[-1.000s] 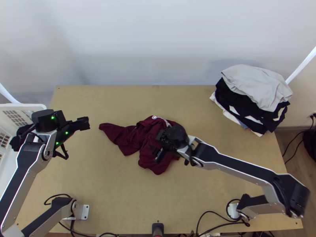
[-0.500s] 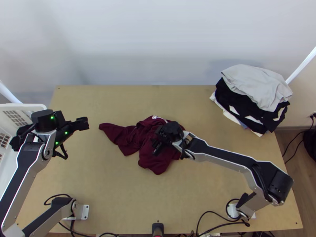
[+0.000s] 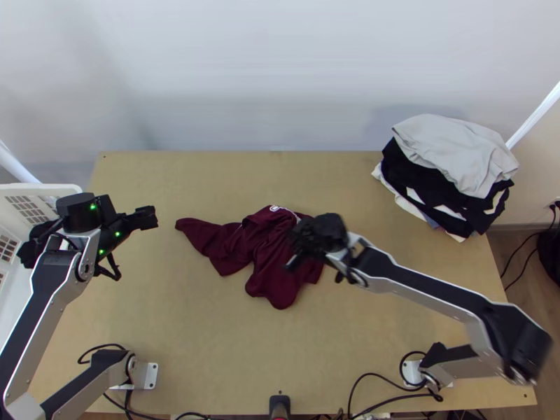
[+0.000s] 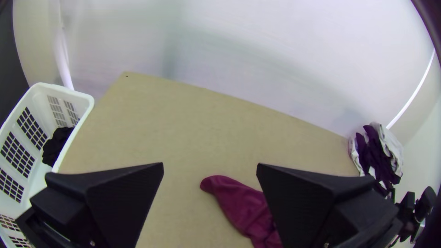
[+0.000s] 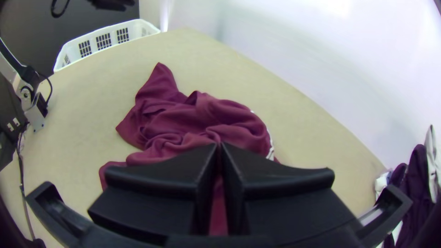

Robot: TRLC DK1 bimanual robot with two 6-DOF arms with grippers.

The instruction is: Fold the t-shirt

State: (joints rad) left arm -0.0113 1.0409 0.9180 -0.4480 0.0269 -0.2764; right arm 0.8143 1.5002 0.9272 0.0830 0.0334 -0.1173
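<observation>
On the middle of the desk (image 3: pixel 210 329) lies one maroon t-shirt (image 3: pixel 262 262), bunched and creased, a narrow end trailing toward the basket (image 3: pixel 49 189) side. Over its opposite part is the right claw (image 3: pixel 297 248), fingertips together, whether with cloth pinched between them cannot be told; near the basket is the left claw (image 3: pixel 150 218), fingers wide apart, nothing between them. At the desk's far right corner: one pile of clothes (image 3: pixel 451 150), pale grey piece on top.
</observation>
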